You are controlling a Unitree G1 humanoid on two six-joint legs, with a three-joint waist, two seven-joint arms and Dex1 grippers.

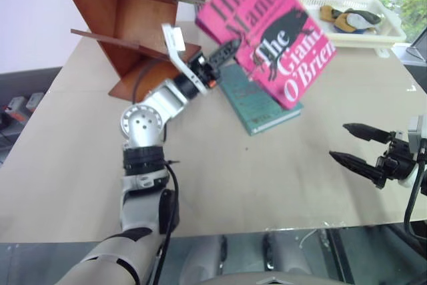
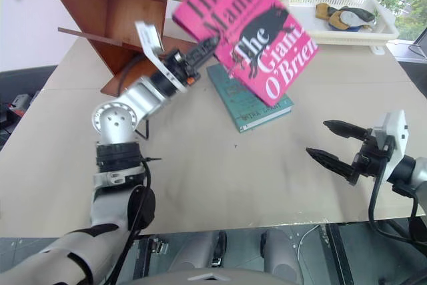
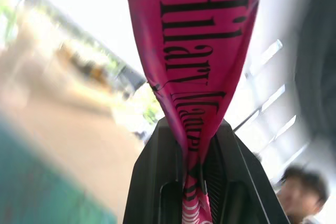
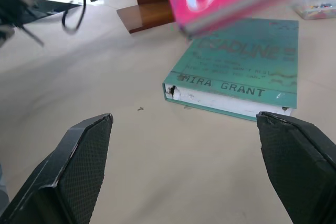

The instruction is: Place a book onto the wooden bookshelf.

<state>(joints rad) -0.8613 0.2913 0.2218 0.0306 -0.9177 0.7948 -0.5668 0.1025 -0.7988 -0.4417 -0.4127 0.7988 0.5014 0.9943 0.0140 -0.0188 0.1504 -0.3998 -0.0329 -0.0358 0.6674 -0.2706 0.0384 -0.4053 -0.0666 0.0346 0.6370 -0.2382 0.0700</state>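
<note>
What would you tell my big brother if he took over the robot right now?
Left pincer: shut on the pink book, holding it tilted in the air above the table.
Right pincer: open, holding nothing, low over the table at the right.
The wooden bookshelf stands at the table's far left. The teal book lies flat on the table under the pink one.
Done: the pink book is picked up.
Left: carry it to the bookshelf, set it in a compartment, let go.
</note>
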